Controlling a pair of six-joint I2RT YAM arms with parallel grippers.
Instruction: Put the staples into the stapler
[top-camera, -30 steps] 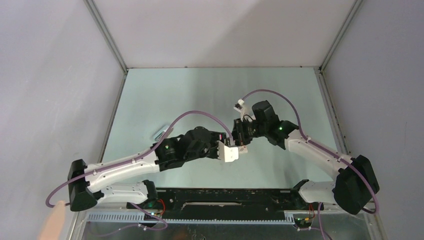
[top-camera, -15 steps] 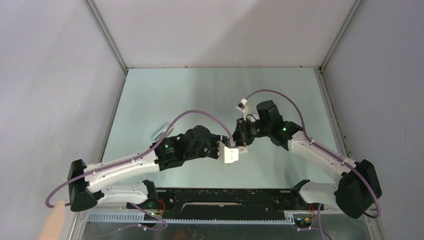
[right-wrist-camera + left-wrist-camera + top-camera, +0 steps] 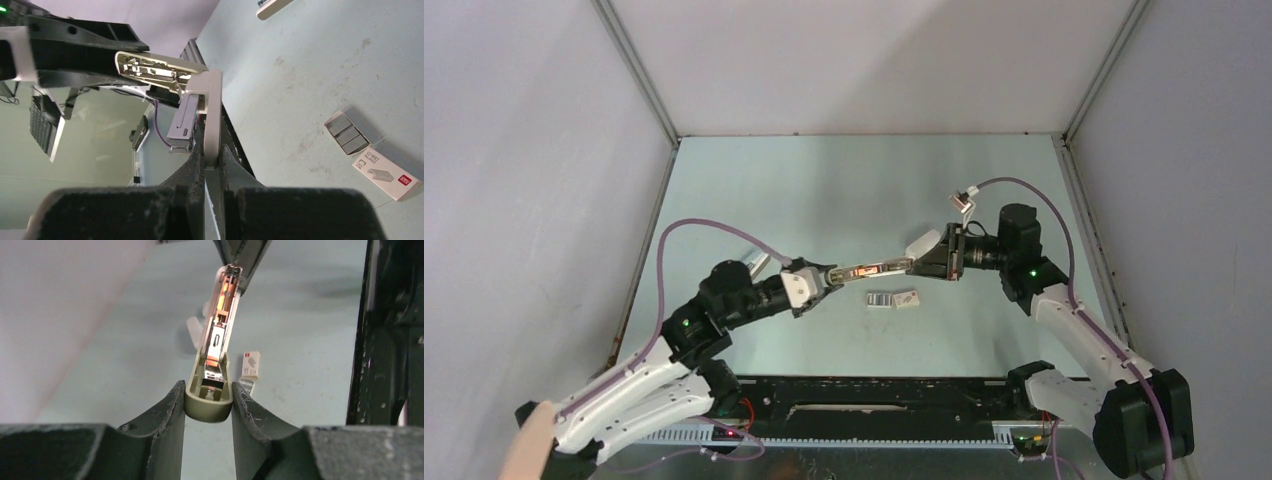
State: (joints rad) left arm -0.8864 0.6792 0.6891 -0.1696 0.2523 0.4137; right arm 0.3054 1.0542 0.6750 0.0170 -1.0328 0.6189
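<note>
Beige plastic stapler [image 3: 871, 268], base clamped by left gripper [image 3: 208, 402] and lid by right gripper [image 3: 212, 155], gapes open for the grey striped staples [image 3: 348, 132].

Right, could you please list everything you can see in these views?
stapler: one, beige and white, swung open, held above the table between both hands
staples: one pack, grey, on the table near the stapler
box: one, white, right beside the staples
small pale object: one, on the table's left side, too small to identify
table: one, pale green
left hand: black, shut on the stapler's base end
right hand: black, shut on the stapler's white lid
</note>
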